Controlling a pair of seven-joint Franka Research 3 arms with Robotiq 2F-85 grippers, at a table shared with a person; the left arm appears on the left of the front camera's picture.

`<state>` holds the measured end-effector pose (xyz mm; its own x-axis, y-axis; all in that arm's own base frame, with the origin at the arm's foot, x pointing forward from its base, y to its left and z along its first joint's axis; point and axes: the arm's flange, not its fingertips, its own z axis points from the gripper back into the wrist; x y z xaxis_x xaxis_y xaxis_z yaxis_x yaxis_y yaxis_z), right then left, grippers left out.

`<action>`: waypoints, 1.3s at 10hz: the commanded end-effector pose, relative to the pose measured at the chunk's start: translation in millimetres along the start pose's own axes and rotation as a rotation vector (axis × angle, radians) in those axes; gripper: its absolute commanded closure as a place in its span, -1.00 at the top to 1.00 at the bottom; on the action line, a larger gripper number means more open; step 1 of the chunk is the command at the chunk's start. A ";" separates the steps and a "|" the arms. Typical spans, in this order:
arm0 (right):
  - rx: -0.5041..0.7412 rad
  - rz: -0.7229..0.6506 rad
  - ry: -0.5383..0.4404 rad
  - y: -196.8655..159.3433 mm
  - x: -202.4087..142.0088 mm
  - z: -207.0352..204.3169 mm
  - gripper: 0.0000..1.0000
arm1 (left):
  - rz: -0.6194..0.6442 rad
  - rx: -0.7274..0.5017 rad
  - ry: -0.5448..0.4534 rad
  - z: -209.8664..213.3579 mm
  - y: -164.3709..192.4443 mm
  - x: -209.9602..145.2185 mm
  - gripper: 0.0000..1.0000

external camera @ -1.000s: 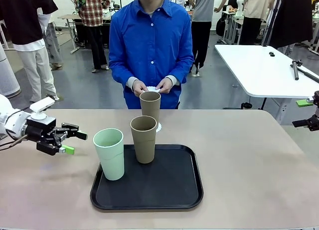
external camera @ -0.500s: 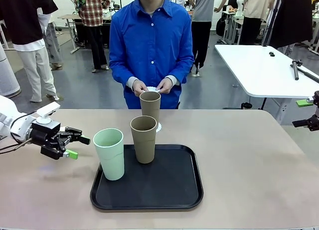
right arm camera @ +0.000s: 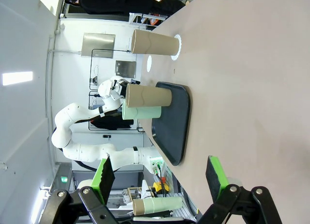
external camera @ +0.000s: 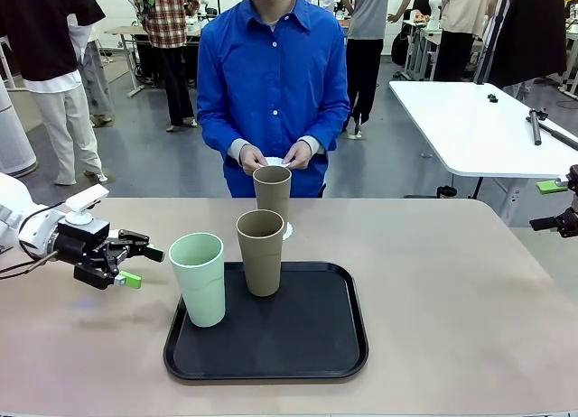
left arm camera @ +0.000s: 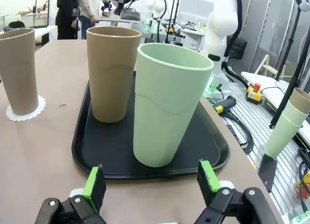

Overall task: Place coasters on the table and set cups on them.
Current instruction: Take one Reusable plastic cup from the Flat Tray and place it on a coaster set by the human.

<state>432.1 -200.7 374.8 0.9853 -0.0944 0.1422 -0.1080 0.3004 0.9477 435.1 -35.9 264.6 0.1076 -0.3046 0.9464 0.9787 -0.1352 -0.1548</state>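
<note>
Left gripper [external camera: 143, 266] hovers low over the tabletop [external camera: 452, 291] near its left edge, aimed at the mint cup [external camera: 199, 277]. Its fingers are spread with nothing between them, and there is a visible gap to the cup. In the left wrist view the left gripper [left arm camera: 151, 180] has the mint cup [left arm camera: 169, 103] dead ahead, between the 2 green pads [left arm camera: 94, 183].

Right gripper [external camera: 549, 205] is at the tabletop's right edge, raised. In the right wrist view the right gripper [right arm camera: 160, 175] has its fingers wide apart and is empty.

Black tray [external camera: 307, 345] sits by the near edge, roughly midway along it. There are 2 cups on it. The mint cup is at the tray's left edge. The tan cup [external camera: 260, 253] is at the tray's far edge, close to the mint cup but apart from it.

The 2nd tan cup [external camera: 272, 193] stands on a white coaster [external camera: 288, 229] on the bare tabletop, just past the tray's far edge. The coaster's scalloped rim [left arm camera: 26, 112] shows around the base. All 3 cups are upright.

A person stands at the far edge. The person's hands [external camera: 253, 158] are together at waist height, gripping small white discs [external camera: 274, 162]. I can't tell how many.
</note>
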 end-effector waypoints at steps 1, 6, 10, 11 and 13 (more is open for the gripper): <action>-0.006 -0.001 -0.003 -0.6 0.5 -0.3 1.00 | -0.097 -0.001 -0.099 -10.4 0.8 -1.2 1.00; -0.006 -0.001 -0.003 -0.6 0.5 -0.3 1.00 | -0.077 -0.031 -0.150 -39.9 13.0 -7.9 1.00; -0.006 -0.001 -0.003 -0.6 0.5 -0.3 1.00 | -0.019 -0.083 -0.143 -61.2 13.2 -5.5 1.00; -0.006 -0.001 -0.003 -0.6 0.5 -0.3 1.00 | -0.016 -0.090 -0.146 -63.7 13.8 -6.6 1.00; -0.006 -0.001 -0.003 -0.6 0.5 -0.3 1.00 | -0.008 -0.116 -0.145 -67.7 15.2 -7.6 1.00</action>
<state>432.1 -200.6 374.8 0.9854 -0.0942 0.1422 -0.1080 0.3004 0.9477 431.7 -94.8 234.6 0.1113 -0.1716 0.9789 0.9597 -0.2371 -0.1507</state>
